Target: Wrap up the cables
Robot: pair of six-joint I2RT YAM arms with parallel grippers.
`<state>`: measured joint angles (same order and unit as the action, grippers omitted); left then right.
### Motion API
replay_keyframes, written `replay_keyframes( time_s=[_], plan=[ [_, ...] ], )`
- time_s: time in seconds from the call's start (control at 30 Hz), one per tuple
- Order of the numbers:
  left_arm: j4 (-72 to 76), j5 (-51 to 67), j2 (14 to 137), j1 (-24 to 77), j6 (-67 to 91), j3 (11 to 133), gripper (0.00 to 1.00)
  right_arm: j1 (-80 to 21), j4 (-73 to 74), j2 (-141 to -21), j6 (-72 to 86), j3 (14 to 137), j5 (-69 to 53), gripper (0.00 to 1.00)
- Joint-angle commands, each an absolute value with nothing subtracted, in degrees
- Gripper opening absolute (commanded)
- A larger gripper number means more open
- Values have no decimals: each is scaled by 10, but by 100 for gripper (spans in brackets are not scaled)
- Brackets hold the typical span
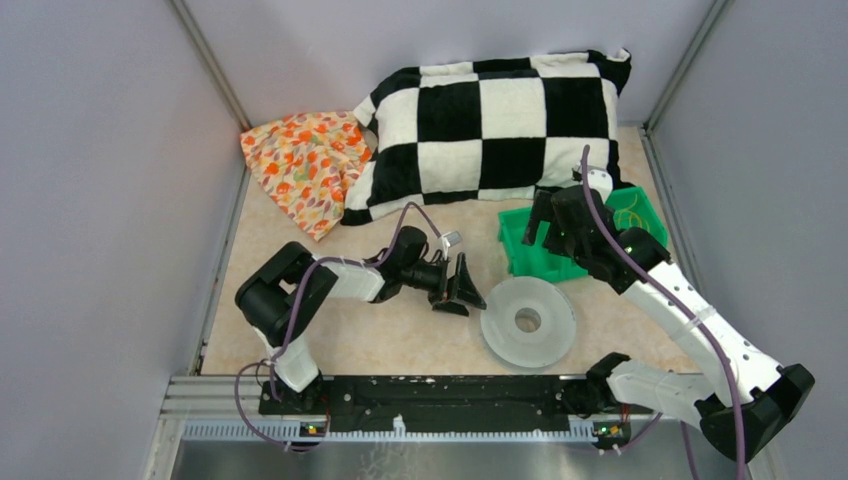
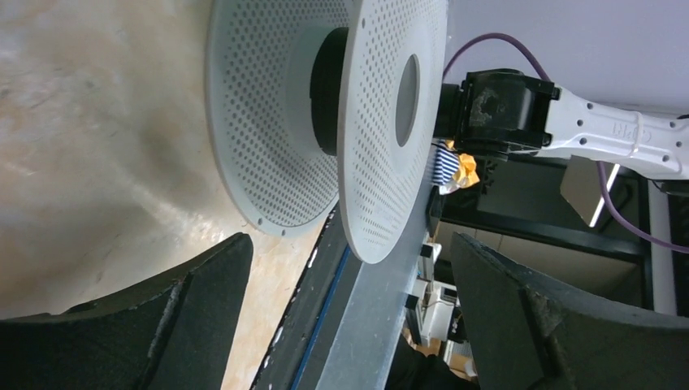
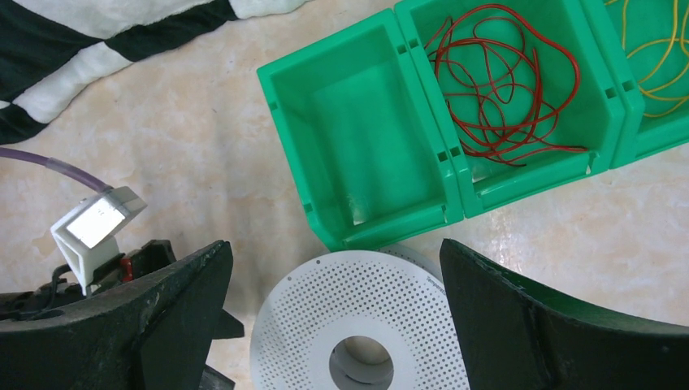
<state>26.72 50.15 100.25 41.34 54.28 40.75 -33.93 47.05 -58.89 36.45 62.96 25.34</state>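
Lab test cell: grey panel walls point(image 1: 90, 200), aluminium rail point(image 1: 190, 400)

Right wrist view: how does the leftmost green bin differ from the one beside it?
The leftmost bin is empty; the middle bin holds a loose tangle of red cables. The leftmost bin's near corner reaches the spool rim in this view; the middle bin stops short of it. Both are green and open-topped.
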Motion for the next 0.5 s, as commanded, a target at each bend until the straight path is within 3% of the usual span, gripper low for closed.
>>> replay_keyframes(
  time_s=[0.0,0.47],
  plan=[
    [390,529,1035,434,593,420,95,-334,461,-583,370,637,251,99],
    [632,504,1129,465,753,421,52,-334,484,-575,369,659,244,99]
  ],
)
